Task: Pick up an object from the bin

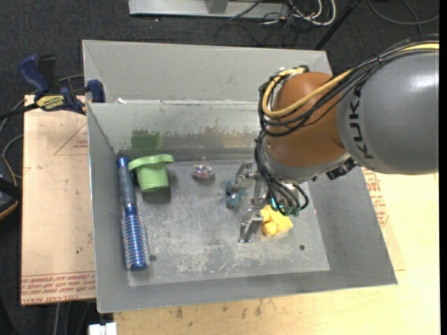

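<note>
pincer (244, 202) hanging low in the grey bin (195, 246), right of centre | fingers standing wide apart | small blue thing (231, 199) lying between them | yellow block (276, 224) sitting just beside | blue brush (133, 225) lying well apart, left

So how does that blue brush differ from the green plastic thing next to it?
The blue brush is long and thin, with a bristled head; the green plastic piece is short and chunky, with a wider lip at one end. The brush lies lengthwise along the left wall of the bin; the green piece sits near the back wall, beside the brush's handle. Both lie on the left, away from the pincer.
</note>
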{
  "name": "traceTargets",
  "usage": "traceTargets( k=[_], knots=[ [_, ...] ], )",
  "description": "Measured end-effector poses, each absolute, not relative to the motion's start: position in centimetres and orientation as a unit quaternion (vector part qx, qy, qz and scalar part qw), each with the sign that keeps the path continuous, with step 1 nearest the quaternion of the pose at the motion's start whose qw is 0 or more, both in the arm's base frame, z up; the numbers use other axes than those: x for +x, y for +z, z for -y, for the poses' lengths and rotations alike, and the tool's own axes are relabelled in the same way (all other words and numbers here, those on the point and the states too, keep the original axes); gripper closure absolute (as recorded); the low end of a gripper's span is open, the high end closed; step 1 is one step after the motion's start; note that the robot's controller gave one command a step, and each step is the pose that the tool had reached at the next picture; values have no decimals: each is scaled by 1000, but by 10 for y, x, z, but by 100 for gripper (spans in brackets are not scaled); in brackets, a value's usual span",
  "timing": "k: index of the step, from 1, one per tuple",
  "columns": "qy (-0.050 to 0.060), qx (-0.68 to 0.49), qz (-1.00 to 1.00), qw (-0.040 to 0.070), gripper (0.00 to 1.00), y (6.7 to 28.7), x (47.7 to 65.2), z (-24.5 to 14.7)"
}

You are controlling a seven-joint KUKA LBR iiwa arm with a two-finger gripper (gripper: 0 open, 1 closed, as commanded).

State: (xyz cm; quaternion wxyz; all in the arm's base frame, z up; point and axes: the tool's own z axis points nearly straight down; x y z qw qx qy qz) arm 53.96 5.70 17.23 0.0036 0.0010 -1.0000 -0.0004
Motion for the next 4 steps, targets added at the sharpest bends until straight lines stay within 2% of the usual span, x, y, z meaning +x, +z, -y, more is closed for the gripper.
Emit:
traceTargets(
  k=[1, 2, 3, 4],
  knots=[
    [1, -53, 999, 2, 0, 114, 555, 7],
    [-3, -56, 998, -2, 0, 73, 555, 55],
    [-1, -54, 999, -5, 100, 77, 557, 55],
    [0, -25, 1000, -6, 100, 210, 556, 43]
  ],
)
